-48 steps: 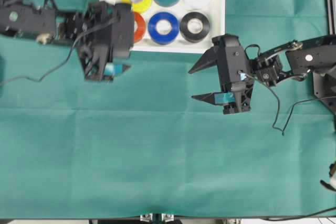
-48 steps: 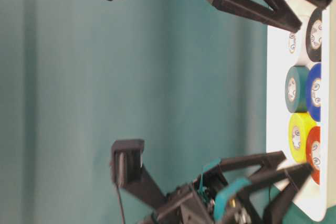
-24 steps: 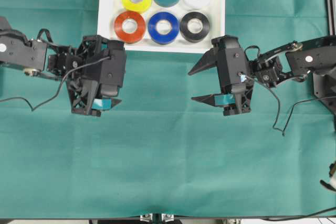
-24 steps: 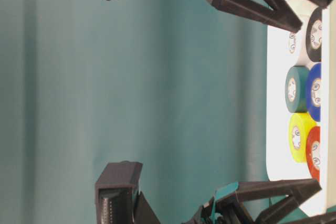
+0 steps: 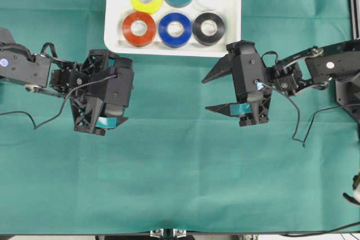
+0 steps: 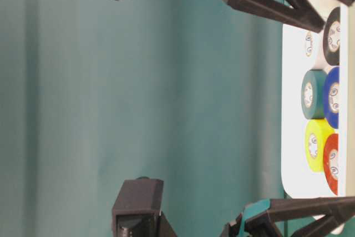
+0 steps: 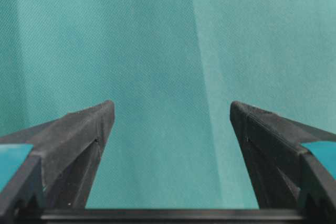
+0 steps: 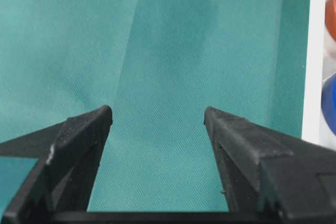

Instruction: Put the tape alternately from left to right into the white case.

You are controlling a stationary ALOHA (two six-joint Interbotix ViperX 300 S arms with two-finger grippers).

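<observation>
Tape rolls (image 5: 174, 29) in white case (image 5: 115, 32), both end effectors apart, empty-jawed

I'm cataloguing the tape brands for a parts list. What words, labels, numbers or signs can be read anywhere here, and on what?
No text can be read in any view.
Pale cores of the six ring-shaped tape rolls in the glossy white rectangular case: small dark marks, too small and blurred to read.
Black grippers, green cloth: no lettering visible.

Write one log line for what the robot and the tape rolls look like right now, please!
tape: all six rolls in white case | left gripper: open, empty, over green cloth | right gripper: open, empty, beside case
</observation>
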